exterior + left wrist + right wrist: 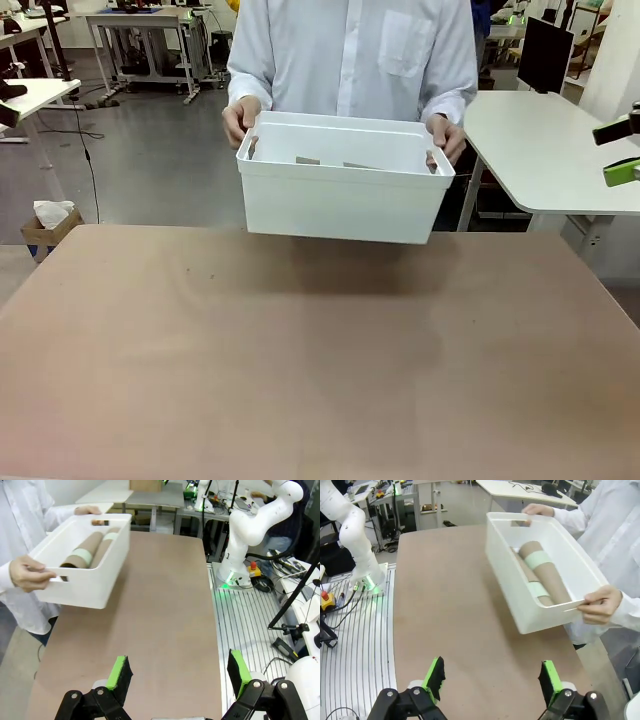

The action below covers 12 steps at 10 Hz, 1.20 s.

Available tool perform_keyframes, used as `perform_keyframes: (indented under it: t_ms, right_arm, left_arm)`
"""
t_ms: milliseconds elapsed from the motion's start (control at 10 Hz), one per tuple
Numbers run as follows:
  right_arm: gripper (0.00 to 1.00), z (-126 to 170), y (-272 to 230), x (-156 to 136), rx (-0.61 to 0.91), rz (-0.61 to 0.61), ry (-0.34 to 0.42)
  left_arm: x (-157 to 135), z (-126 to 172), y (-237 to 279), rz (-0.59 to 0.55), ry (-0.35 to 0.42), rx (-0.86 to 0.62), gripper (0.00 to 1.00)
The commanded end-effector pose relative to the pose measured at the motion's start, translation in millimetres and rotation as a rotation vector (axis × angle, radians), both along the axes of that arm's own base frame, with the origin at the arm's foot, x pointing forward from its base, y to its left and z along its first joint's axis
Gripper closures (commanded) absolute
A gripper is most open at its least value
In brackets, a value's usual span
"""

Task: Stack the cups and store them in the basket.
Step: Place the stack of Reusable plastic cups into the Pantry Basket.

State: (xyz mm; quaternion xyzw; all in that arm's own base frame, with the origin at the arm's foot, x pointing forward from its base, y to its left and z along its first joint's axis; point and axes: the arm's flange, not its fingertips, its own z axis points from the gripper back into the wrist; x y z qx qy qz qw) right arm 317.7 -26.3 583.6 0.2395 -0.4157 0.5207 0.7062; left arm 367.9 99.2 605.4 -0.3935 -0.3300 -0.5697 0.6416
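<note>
The cups (pixel 542 577), nested into two stacks of tan-brown tumblers with pale mint green bands showing between them, are being kept lying on their sides, side by side, inside the basket (pixel 340 200). The white basket is being held by its two short ends above the far edge of the table (pixel 300 370), lifted clear of the brown tabletop, with a shadow being cast on the surface just beneath it. One end is being gripped by the person's hand (pixel 240 120) at picture left in the front view, the other by the second hand (pixel 447 138), both belonging to a person in a pale shirt standing at the far side. The basket and its cups are being kept well apart from both sets of jaws: the left gripper (pixel 180 675) is being held high over the near edge of the table, its green-padded fingers spread wide with nothing between them, and the right gripper (pixel 492 677) is likewise being held wide open and empty over the near part of the table, the basket lying far ahead of it.
</note>
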Motion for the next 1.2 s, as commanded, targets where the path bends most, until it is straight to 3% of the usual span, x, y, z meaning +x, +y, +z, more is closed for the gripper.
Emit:
perform_keyframes:
  t_ms: [0,1100]
  right_arm:
    - [0.00,2.3,0.3,1.3,0.017,0.003,-0.002]
    - [0.00,2.3,0.3,1.3,0.017,0.003,-0.002]
  left_arm:
    - [-1.5,3.2,-2.2,0.002,0.005,-0.013,0.00]
    - [-1.5,3.2,-2.2,0.002,0.005,-0.013,0.00]
